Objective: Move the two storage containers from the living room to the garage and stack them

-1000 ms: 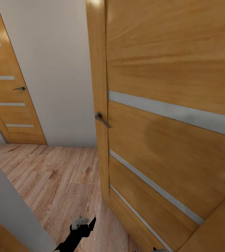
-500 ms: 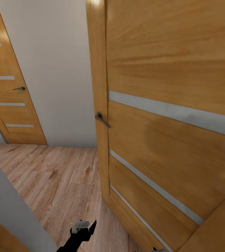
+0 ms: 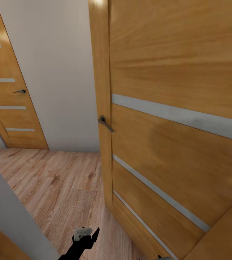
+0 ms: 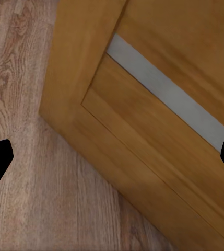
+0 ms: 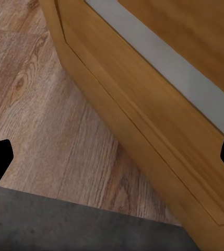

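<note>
Both grippers, left (image 4: 112,157) and right (image 5: 112,157), gape empty (no bins) beside door (image 3: 173,144); base may clip it.

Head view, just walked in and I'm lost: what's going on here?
The robot is standing still, holding nothing. It faces an open wooden door with a lever handle, on a wood plank floor. A second door stands shut farther off. The left tool and right tool are open and empty. A grey floor strip lies under the right one.
</note>
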Tool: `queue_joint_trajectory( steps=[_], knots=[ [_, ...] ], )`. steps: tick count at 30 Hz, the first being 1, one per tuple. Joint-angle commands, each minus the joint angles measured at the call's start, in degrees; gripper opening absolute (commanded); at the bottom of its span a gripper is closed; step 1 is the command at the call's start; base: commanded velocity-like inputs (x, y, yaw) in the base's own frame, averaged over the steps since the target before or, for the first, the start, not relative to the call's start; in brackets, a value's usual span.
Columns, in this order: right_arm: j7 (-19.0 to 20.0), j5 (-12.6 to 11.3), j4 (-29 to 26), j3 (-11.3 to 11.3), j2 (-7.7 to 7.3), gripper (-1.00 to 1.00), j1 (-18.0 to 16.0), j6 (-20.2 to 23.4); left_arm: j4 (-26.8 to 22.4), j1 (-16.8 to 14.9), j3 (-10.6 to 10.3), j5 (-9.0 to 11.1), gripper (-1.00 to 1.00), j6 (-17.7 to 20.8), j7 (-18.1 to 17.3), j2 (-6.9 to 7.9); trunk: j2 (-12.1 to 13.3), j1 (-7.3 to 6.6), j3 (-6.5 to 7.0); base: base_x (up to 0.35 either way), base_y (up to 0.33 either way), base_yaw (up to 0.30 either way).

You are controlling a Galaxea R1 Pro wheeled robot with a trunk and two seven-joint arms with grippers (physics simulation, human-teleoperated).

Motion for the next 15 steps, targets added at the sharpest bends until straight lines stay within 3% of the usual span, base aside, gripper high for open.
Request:
queue_joint_trajectory(
  steps=[1, 15],
  knots=[
    [-0.27, -0.04, 0.05, 0.28, -0.02, 1.0, -0.04, -0.17, 0.1, -0.05, -0.33, 0.61, 1.0, -0.14, -0.32, -0.01, -0.03, 0.0, -0.05, 0.0, 0.0, 0.0],
    [-0.27, -0.04, 0.05, 0.28, -0.02, 1.0, -0.04, -0.2, 0.1, -0.05, -0.33, 0.61, 1.0, 0.01, -0.31, 0.08, -0.03, 0.0, -0.05, 0.0, 0.0, 0.0]
  ],
)
